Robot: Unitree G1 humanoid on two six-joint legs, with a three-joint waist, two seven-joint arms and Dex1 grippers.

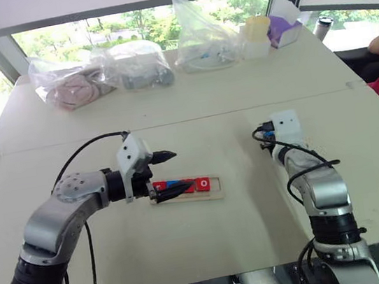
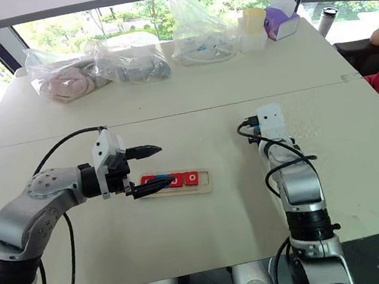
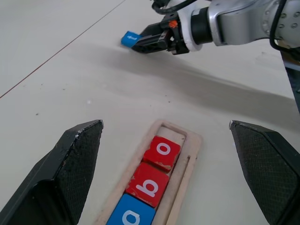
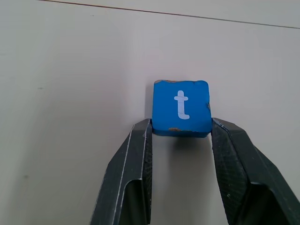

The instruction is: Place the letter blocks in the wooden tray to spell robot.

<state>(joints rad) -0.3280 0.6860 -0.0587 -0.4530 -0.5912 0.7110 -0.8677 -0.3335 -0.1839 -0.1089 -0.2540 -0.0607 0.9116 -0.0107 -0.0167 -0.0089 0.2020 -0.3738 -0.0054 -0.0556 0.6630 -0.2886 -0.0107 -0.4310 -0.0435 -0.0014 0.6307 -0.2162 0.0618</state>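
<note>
White table carries wooden tray near middle, plastic bags along far edge. Left gripper hangs over tray's left end, fingers spread wide, touching nothing. Right gripper, well right of tray, clamped on blue t block resting on tabletop. In tray: red o block, red b block, blue block, touching in row; slot beyond red o empty.

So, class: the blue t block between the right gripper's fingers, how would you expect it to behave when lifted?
The blue t block looks like a rigid, flat-sided tile, so it should stay stiff and not roll. The right gripper pinches only its near edge, so it may pivot or slip. The chipped paint at its corners suggests wood, probably light.
</note>
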